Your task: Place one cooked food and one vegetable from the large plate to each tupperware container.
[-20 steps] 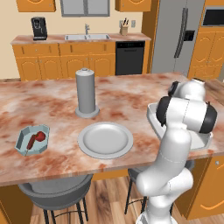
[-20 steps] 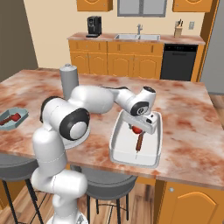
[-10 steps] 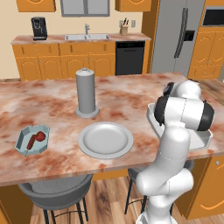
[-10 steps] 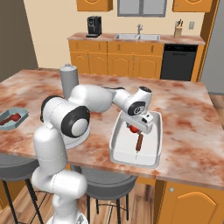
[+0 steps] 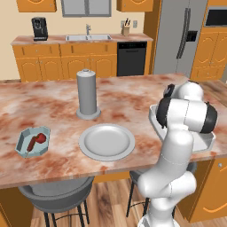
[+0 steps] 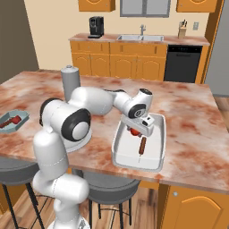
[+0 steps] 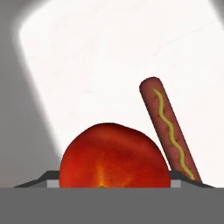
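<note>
A red tomato (image 7: 114, 156) sits at six o'clock, low in the frame, its underside cut off by the bottom edge; a sausage (image 7: 169, 134) with a wavy yellow line along it lies just beside it at four o'clock, slanting from one o'clock down to five. Only the sausage rests on the tub's (image 7: 109, 61) white floor; its grey wall runs along nine o'clock.

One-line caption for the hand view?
Red tomato held in the hand, beside a mustard-striped sausage on the white tub's floor.

Tomato (image 7: 114, 155) beside sausage (image 6: 142, 145) in rectangular tub (image 6: 154, 155) (plate (image 5: 107, 142) left).
</note>
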